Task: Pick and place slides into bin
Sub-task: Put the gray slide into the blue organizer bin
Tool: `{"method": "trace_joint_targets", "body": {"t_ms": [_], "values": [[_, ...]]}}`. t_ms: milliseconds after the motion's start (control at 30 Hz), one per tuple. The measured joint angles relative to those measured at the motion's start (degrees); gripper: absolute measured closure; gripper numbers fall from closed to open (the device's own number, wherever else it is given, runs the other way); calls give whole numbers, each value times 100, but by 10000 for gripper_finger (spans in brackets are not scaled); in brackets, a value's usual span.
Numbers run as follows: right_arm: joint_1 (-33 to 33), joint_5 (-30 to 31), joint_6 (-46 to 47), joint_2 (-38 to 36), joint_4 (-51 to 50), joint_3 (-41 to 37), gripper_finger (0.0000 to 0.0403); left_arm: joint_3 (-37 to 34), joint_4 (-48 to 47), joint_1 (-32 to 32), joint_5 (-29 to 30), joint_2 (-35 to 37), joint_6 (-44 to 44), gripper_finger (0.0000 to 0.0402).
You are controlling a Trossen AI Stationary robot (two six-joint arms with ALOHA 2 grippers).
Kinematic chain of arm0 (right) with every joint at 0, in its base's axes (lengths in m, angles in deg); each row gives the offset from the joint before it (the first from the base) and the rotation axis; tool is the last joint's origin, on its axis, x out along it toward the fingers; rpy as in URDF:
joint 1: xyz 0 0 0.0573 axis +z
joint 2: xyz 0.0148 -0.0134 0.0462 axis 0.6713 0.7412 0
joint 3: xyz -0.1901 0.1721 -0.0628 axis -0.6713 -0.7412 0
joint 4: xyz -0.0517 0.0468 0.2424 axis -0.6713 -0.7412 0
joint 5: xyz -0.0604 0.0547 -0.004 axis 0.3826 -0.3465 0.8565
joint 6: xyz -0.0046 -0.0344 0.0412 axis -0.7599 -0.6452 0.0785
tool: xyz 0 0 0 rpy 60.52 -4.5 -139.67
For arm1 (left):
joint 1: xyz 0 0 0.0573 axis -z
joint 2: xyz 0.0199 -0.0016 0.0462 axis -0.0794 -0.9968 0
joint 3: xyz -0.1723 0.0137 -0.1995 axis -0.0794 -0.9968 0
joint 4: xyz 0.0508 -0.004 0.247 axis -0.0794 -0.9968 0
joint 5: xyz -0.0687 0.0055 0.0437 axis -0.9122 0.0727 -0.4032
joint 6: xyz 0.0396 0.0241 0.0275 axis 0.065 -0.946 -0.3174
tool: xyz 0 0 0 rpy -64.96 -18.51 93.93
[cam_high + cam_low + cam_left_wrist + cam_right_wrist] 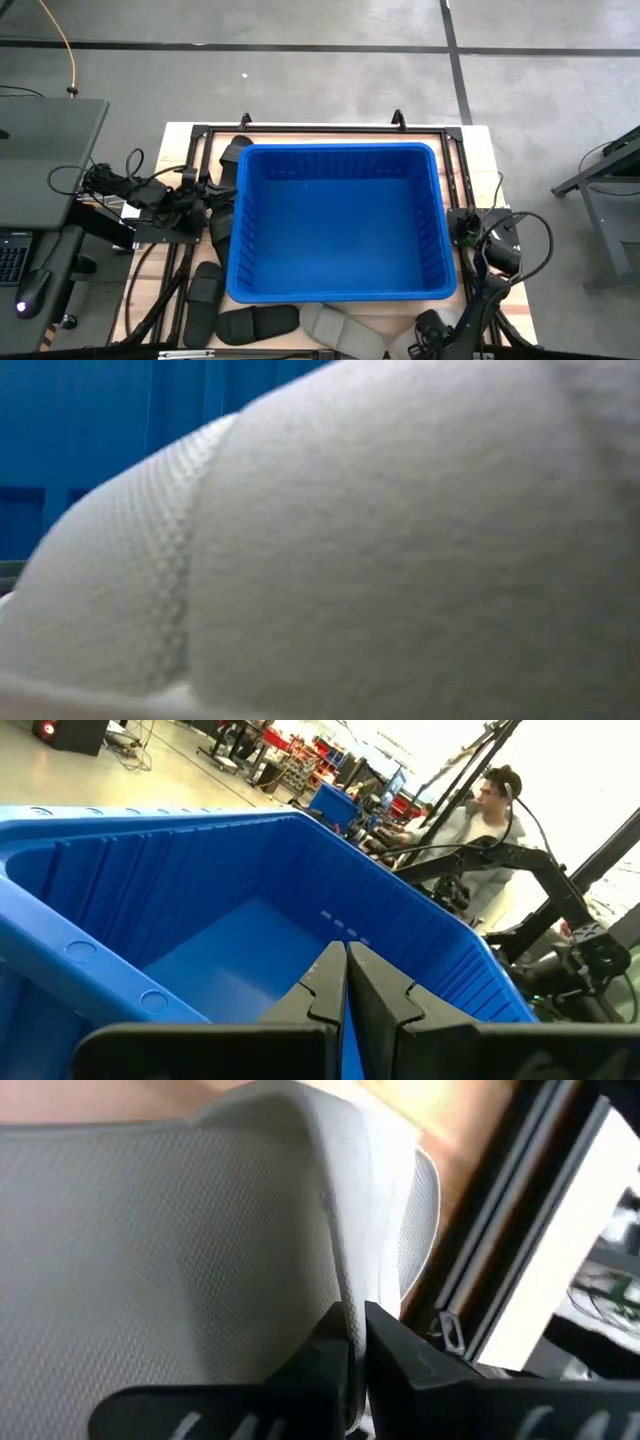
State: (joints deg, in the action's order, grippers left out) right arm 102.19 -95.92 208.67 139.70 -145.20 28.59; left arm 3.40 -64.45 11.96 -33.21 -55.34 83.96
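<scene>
The pale wooden counter [480,160] carries the large bright blue ribbed plastic bin [340,220] near its middle. Black rubber slides [258,322] lie along the bin's left and near sides. A light grey rubber slide [340,328] lies at the near edge, seemingly just touching the black one beside it.

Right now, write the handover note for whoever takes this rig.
Right pincer: shut on the strap of a grey slide at the table's near edge, in front of the bin.
Left pincer: shut, holding nothing, at the bin's left rim.
Bin: nothing in it.
Black slides: on the table along the bin's left side and near-left corner.
Done: no slide binned; grey one gripped.
Left: lift the grey slide into the bin, then the black ones.
</scene>
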Motion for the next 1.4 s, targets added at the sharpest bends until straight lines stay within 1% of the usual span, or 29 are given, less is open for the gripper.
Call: {"method": "trace_joint_targets", "body": {"t_ms": [100,233,333,567,700,833,933,1000,1100,1200,1300,1400], "values": [[7,196,6,5,35,211,402,0,-2,0,4,0,0,396],[-6,705,102,4,-121,604,402,0,-2,0,11,0,0,396],[-62,932,55,4,-104,886,403,0,2,0,8,0,0,396],[-117,1763,-108,0,-128,1893,403,0,112,2,-82,0,0,396],[-124,1775,-77,0,-159,2325,403,0,175,0,-131,0,-31,396],[-113,1956,-70,0,-132,2794,403,0,175,0,-280,0,-33,396],[-114,2142,-201,-152,429,2713,403,0,181,2,-393,0,-35,396],[-133,2265,-329,-187,570,2786,403,0,181,2,-398,0,-41,396],[-221,2531,-544,-257,1038,2787,403,0,195,0,-398,0,-44,396],[-395,3169,-936,-363,1466,2781,403,0,174,1,-411,-2,-46,396],[-654,3972,-1704,-527,2169,2784,403,0,184,0,-409,-2,-26,396],[-934,4361,-2432,-735,2530,2785,403,0,186,0,-404,-2,127,396]]}}
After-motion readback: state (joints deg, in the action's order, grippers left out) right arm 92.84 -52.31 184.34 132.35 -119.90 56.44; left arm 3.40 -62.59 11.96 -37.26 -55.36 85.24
